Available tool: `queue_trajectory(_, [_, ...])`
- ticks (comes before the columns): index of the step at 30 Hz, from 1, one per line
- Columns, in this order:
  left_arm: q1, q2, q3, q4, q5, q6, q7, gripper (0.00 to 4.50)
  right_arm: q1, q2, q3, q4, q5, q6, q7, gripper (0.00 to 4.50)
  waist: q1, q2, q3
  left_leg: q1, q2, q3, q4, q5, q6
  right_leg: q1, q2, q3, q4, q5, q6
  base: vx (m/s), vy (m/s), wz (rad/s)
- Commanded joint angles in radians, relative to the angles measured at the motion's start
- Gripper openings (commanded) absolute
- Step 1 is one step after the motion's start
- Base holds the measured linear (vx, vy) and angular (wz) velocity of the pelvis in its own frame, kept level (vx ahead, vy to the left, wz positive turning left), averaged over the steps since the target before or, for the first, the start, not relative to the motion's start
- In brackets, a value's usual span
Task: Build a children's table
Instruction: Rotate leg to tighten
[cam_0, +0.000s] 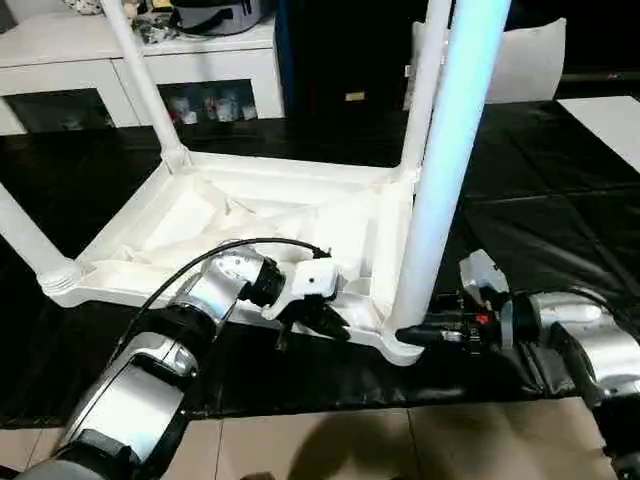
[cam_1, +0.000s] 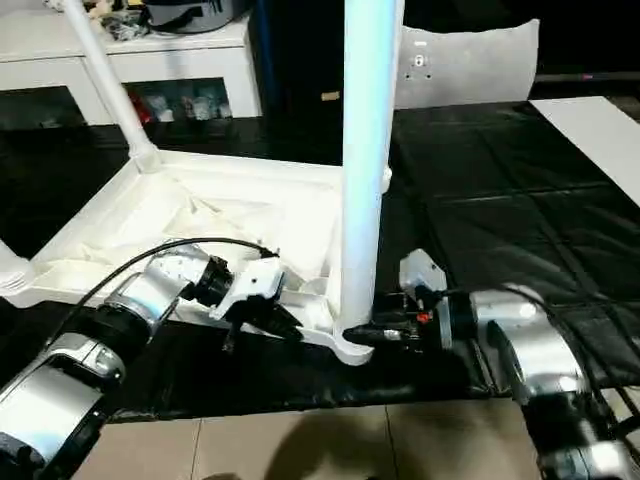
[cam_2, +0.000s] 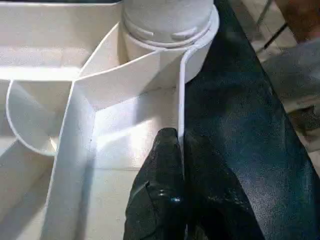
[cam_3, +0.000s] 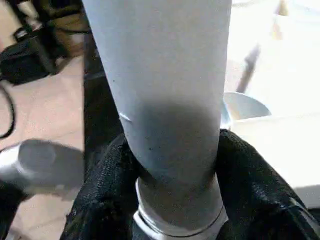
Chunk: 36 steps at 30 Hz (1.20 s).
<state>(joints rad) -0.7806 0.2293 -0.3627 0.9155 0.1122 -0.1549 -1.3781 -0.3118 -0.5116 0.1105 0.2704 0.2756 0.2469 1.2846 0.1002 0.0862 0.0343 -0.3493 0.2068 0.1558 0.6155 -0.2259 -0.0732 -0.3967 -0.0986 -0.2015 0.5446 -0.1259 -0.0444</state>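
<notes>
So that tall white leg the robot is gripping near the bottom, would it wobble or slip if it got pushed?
Probably a little wobble. The leg is long, and the right gripper holds it low, just above the corner socket, so a shove up high has leverage. Its smooth tapered surface looks slippery. It looks like a hollow tube, so likely light and stiff rather than floppy.

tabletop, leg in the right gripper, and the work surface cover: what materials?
Tabletop: looks like moulded white plastic, semi-gloss, with thin ribs and a round corner socket.
Leg: white tube, smooth with a soft sheen, probably plastic; painted metal can't be ruled out.
Cover: black sheet, slightly shiny and creased, likely vinyl or coated fabric.
</notes>
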Motion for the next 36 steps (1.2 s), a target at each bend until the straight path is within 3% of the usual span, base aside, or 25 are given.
queue_trajectory(1, [-0.016,-0.055,0.024,-0.028,-0.018,0.064,0.112,0.0,-0.013,0.079,0.01,-0.016,0.004,0.072,-0.141,1.92,-0.013,-0.029,-0.058,0.003,0.014,0.005,-0.066,-0.159,0.075,0.058,-0.058,0.043,-0.097,-0.527,0.012,0.0,0.0,0.0])
queue_trajectory(2, [-0.016,-0.055,0.024,-0.028,-0.018,0.064,0.112,0.0,-0.013,0.079,0.01,-0.016,0.004,0.072,-0.141,1.92,-0.026,-0.024,-0.056,0.008,0.007,0.006,-0.063,-0.187,0.062,0.055,-0.054,0.03,-0.11,-0.572,0.037,0.0,0.0,0.0])
queue_trajectory(4, [-0.03,-0.108,0.043,-0.02,-0.019,0.144,0.214,0.0,-0.045,0.166,-0.028,0.004,-0.036,0.138,-0.345,1.92,-0.047,-0.021,-0.052,0.007,0.007,0.002,-0.06,-0.218,0.051,0.055,-0.05,0.016,-0.121,-0.592,0.063,0.0,0.0,0.0])
queue_trajectory(6, [-0.034,-0.122,0.045,-0.015,-0.018,0.159,0.239,0.0,-0.055,0.185,-0.034,0.012,-0.047,0.144,-0.385,1.92,-0.096,-0.011,-0.049,0.008,0.019,-0.015,-0.063,-0.313,0.046,0.067,-0.046,-0.007,-0.136,-0.598,0.103,0.0,0.0,0.0])
queue_trajectory(8, [-0.05,-0.169,0.067,0.009,-0.02,0.203,0.324,0.0,-0.079,0.229,-0.038,0.031,-0.076,0.162,-0.472,1.91,-0.125,0.003,-0.045,0.003,0.053,-0.036,-0.085,-0.413,0.057,0.084,-0.048,0.0,-0.115,-0.546,0.094,0.0,0.0,0.0])
queue_trajectory(9, [-0.059,-0.19,0.077,0.021,-0.018,0.215,0.371,0.0,-0.091,0.254,-0.046,0.043,-0.087,0.175,-0.525,1.91,-0.134,0.006,-0.04,-0.009,0.087,-0.058,-0.115,-0.512,0.05,0.101,-0.051,0.025,-0.066,-0.491,0.076,0.0,0.0,0.0])
queue_trajectory(10, [-0.073,-0.219,0.092,0.04,-0.018,0.225,0.444,0.0,-0.112,0.288,-0.063,0.072,-0.103,0.183,-0.614,1.91,-0.135,0.003,-0.041,-0.007,0.099,-0.064,-0.128,-0.551,0.044,0.104,-0.055,0.046,-0.04,-0.453,0.062,0.0,0.0,0.0])
queue_trajectory(11, [-0.082,-0.235,0.102,0.052,-0.017,0.228,0.489,0.0,-0.126,0.309,-0.075,0.091,-0.112,0.186,-0.672,1.91,-0.148,-0.012,-0.034,0.004,0.071,-0.05,-0.118,-0.575,0.024,0.086,-0.06,0.058,-0.06,-0.509,0.05,0.0,0.0,0.0])
queue_trajectory(12, [-0.096,-0.256,0.12,0.069,-0.023,0.227,0.552,0.0,-0.144,0.335,-0.095,0.12,-0.116,0.184,-0.739,1.91,-0.158,-0.027,-0.03,0.026,0.025,-0.031,-0.08,-0.543,0.017,0.055,-0.055,0.034,-0.112,-0.648,0.074,0.0,0.0,0.0])
queue_trajectory(13, [-0.11,-0.278,0.142,0.081,-0.029,0.231,0.619,0.0,-0.163,0.366,-0.128,0.153,-0.121,0.174,-0.818,1.91,-0.176,-0.043,-0.025,0.076,-0.057,0.016,0.016,-0.404,0.024,-0.014,-0.047,-0.054,-0.192,-0.866,0.139,0.0,0.0,0.0])
queue_trajectory(14, [-0.114,-0.284,0.149,0.081,-0.029,0.235,0.636,0.0,-0.169,0.377,-0.141,0.161,-0.124,0.168,-0.843,1.91,-0.179,-0.036,-0.04,0.069,-0.065,0.023,0.012,-0.372,0.041,0.006,-0.049,-0.059,-0.185,-0.86,0.161,0.0,0.0,0.0])
queue_trajectory(15, [-0.118,-0.288,0.154,0.08,-0.028,0.23,0.656,0.0,-0.171,0.385,-0.154,0.168,-0.119,0.153,-0.854,2.61,-0.182,0.008,-0.042,-0.03,0.048,-0.052,-0.061,-0.425,0.072,0.125,-0.053,-0.045,-0.097,-0.643,0.196,0.073,0.039,-0.16])
queue_trajectory(16, [-0.12,-0.291,0.159,0.078,-0.026,0.229,0.672,0.0,-0.173,0.391,-0.163,0.172,-0.115,0.144,-0.864,2.61,-0.151,0.027,-0.048,-0.009,0.154,-0.103,-0.149,-0.527,0.076,0.11,-0.072,0.091,0.068,-0.288,0.055,0.073,0.039,-0.16])
queue_trajectory(17, [-0.12,-0.291,0.159,0.078,-0.026,0.229,0.672,0.0,-0.173,0.391,-0.163,0.172,-0.115,0.144,-0.864,2.63,-0.178,0.003,-0.042,0.014,0.144,-0.101,-0.151,-0.534,0.079,0.076,-0.078,0.12,0.059,-0.174,0.021,0.088,0.019,0.03])
queue_trajectory(18, [-0.12,-0.289,0.16,0.077,-0.021,0.226,0.678,0.0,-0.171,0.396,-0.168,0.169,-0.112,0.133,-0.867,2.66,-0.182,-0.029,-0.041,0.009,0.063,-0.067,-0.105,-0.527,0.051,0.072,-0.078,0.107,-0.01,-0.269,0.003,0.054,-0.037,0.14])
queue_trajectory(19, [-0.12,-0.284,0.158,0.078,-0.014,0.219,0.681,0.0,-0.165,0.4,-0.172,0.162,-0.113,0.121,-0.868,2.75,-0.151,-0.078,-0.025,0.061,-0.086,0.02,0.029,-0.337,0.036,-0.015,-0.056,0.04,-0.124,-0.814,0.123,0.054,-0.037,0.14])
queue_trajectory(20, [-0.119,-0.279,0.156,0.08,-0.007,0.211,0.681,0.0,-0.159,0.401,-0.174,0.154,-0.116,0.112,-0.867,2.89,-0.145,-0.08,-0.048,-0.026,-0.085,0.01,0.023,-0.179,0.072,0.071,-0.091,0.072,-0.09,-0.876,0.164,0.065,-0.024,-0.08])
queue_trajectory(21, [-0.118,-0.263,0.148,0.091,0.009,0.187,0.678,0.0,-0.142,0.396,-0.174,0.134,-0.122,0.093,-0.86,3.02,-0.113,-0.056,-0.055,-0.049,-0.066,-0.012,-0.011,-0.056,0.088,0.075,-0.083,0.071,-0.088,-0.751,0.187,0.064,-0.016,-0.21])
queue_trajectory(22, [-0.118,-0.256,0.145,0.098,0.014,0.177,0.675,0.0,-0.134,0.391,-0.174,0.127,-0.124,0.089,-0.856,3.02,-0.111,-0.051,-0.062,-0.051,-0.053,-0.019,-0.027,-0.025,0.105,0.07,-0.075,0.079,-0.08,-0.649,0.163,0.064,-0.016,-0.21])
queue_trajectory(23, [-0.117,-0.25,0.142,0.1,0.018,0.166,0.667,0.0,-0.127,0.385,-0.175,0.123,-0.123,0.079,-0.848,3.09,-0.115,-0.038,-0.064,-0.054,-0.032,-0.036,-0.036,0.018,0.133,0.07,-0.059,0.076,-0.061,-0.465,0.096,0.0,0.0,0.0])
queue_trajectory(24, [-0.116,-0.242,0.137,0.104,0.024,0.15,0.657,0.0,-0.117,0.373,-0.176,0.118,-0.124,0.064,-0.839,3.31,-0.115,-0.029,-0.069,-0.042,-0.012,-0.042,-0.037,0.043,0.152,0.062,-0.054,0.079,-0.052,-0.343,0.021,0.0,0.0,0.0])
queue_trajectory(27, [-0.11,-0.218,0.123,0.108,0.037,0.109,0.632,0.0,-0.088,0.328,-0.17,0.095,-0.146,0.033,-0.821,3.52,-0.11,-0.03,-0.068,-0.04,-0.003,-0.041,-0.041,0.039,0.191,0.068,-0.058,0.08,-0.046,-0.267,-0.077,0.0,0.0,0.0])
queue_trajectory(30, [-0.108,-0.195,0.112,0.115,0.048,0.06,0.615,0.0,-0.055,0.293,-0.19,0.056,-0.13,0.031,-0.787,3.85,-0.098,-0.033,-0.064,-0.033,0.0,-0.036,-0.046,-0.008,0.186,0.068,-0.063,0.082,-0.055,-0.327,-0.084,0.0,0.0,0.0])
queue_trajectory(34, [-0.112,-0.159,0.121,0.132,0.045,-0.024,0.593,0.0,0.033,0.225,-0.229,-0.053,-0.071,0.045,-0.694,4.18,-0.087,-0.04,-0.06,-0.035,-0.001,-0.034,-0.049,-0.027,0.187,0.07,-0.062,0.083,-0.063,-0.354,-0.061,0.0,0.0,0.0])
queue_trajectory(36, [-0.104,-0.148,0.149,0.113,0.001,-0.015,0.533,0.54,0.092,0.195,-0.234,-0.139,-0.031,0.049,-0.629,4.35,-0.085,-0.041,-0.061,-0.039,0.0,-0.035,-0.049,-0.02,0.185,0.073,-0.065,0.084,-0.06,-0.356,-0.048,0.0,0.0,0.0])
